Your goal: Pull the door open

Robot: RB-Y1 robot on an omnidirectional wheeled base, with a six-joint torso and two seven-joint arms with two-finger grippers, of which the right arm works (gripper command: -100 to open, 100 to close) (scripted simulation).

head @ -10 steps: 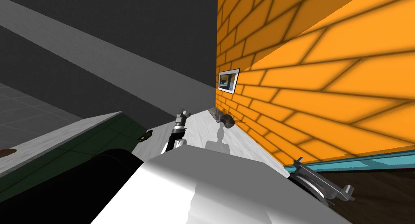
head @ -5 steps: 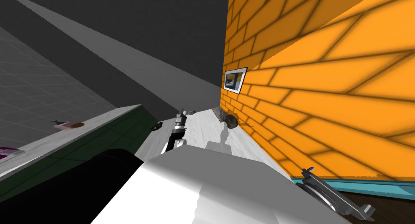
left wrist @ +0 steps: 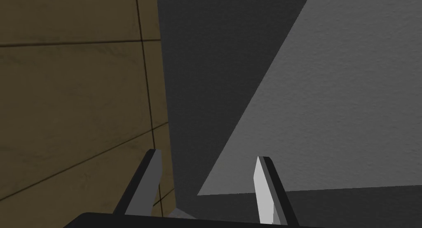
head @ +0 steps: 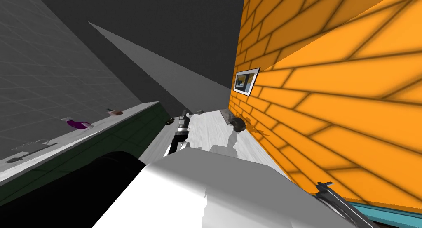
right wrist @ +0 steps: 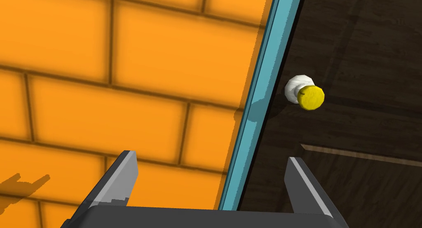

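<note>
Head: the orange brick wall [head: 329,93] runs along my right, with a strip of teal door frame [head: 385,211] at its near low end. The right arm [head: 340,203] is low, just beside it. The left arm [head: 180,132] is out front, away from the door.

Left wrist: the left gripper [left wrist: 208,172] has its 2 fingers spread and holds nothing.

Right wrist: the right gripper [right wrist: 212,168] is also spread and empty, centred on the frame edge rather than the target. The dark door [right wrist: 362,126] sits past the frame. Its knob [right wrist: 307,94], a yellow cap on a white neck, is on the door side, apart from both fingers.

Handling, my read: the door is rigid, hinged and probably heavy, so the pull must follow its arc. The knob is small, round and likely slick. Clamp across the cap with the blades seated toward the neck so they can't slide off.
</note>
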